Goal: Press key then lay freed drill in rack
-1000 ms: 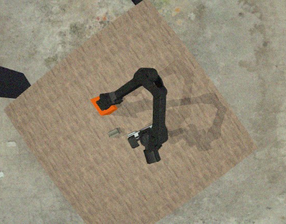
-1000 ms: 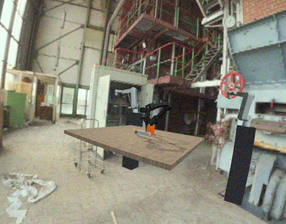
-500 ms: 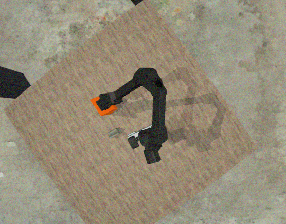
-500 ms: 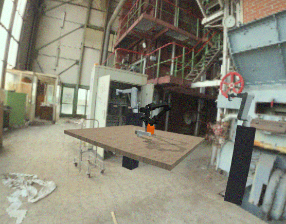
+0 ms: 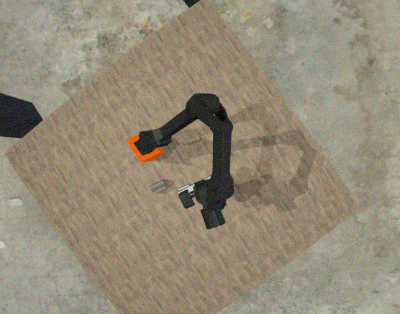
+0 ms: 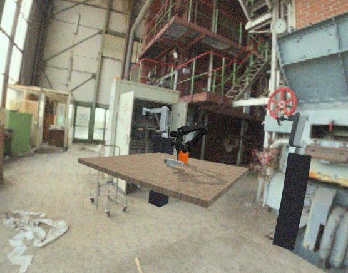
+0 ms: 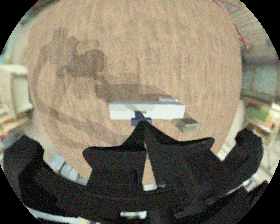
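A long pale block (image 5: 185, 189) (image 6: 174, 163) (image 7: 122, 111) lies on the wooden table, partly under the arm in the top view. A small dark blue part (image 7: 136, 121) shows at the middle of its near side in the wrist view; it may be the key. A short grey-green piece (image 5: 160, 186) (image 7: 189, 125) lies just off the block's end. Which of these is drill or rack I cannot tell. My gripper (image 6: 178, 159) (image 7: 142, 123) is shut and empty, pointing down, its tips at or just above the blue part. Contact is hidden by the fingers.
The arm's base stands on an orange block (image 5: 147, 158) (image 6: 183, 158) behind the pale block. The wooden table (image 5: 81, 202) (image 6: 124, 170) has black stands near its edges. A grey arm (image 6: 296, 134) on a black pedestal (image 6: 292, 200) stands off its right side.
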Robot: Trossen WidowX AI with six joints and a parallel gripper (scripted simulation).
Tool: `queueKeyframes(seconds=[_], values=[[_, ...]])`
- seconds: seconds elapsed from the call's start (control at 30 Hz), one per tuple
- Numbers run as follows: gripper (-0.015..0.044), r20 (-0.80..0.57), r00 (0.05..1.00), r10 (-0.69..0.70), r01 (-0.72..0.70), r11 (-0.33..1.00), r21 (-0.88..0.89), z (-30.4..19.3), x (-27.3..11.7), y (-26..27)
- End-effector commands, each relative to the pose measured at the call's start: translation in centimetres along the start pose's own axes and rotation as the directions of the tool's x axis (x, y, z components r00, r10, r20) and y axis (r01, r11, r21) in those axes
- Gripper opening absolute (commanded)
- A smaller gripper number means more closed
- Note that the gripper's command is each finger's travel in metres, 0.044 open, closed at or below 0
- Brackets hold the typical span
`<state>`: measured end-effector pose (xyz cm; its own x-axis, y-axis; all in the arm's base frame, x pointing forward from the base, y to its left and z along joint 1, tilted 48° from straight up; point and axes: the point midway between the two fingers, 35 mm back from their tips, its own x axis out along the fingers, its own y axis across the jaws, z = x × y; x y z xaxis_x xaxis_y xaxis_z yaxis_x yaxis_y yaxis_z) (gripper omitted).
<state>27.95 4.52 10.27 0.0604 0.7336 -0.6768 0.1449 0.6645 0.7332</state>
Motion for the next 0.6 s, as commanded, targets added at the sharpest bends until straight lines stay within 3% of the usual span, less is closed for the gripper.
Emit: queueKeyframes(seconds=[0.0, 0.57], values=[[0.0, -0.034, 0.999, 0.008, -0.007, 1.0, 0.004, -0.71, 1.13, 0.25], [0.0, -0.034, 0.999, 0.008, -0.008, 1.0, 0.004, -0.8, 1.68, 0.3]])
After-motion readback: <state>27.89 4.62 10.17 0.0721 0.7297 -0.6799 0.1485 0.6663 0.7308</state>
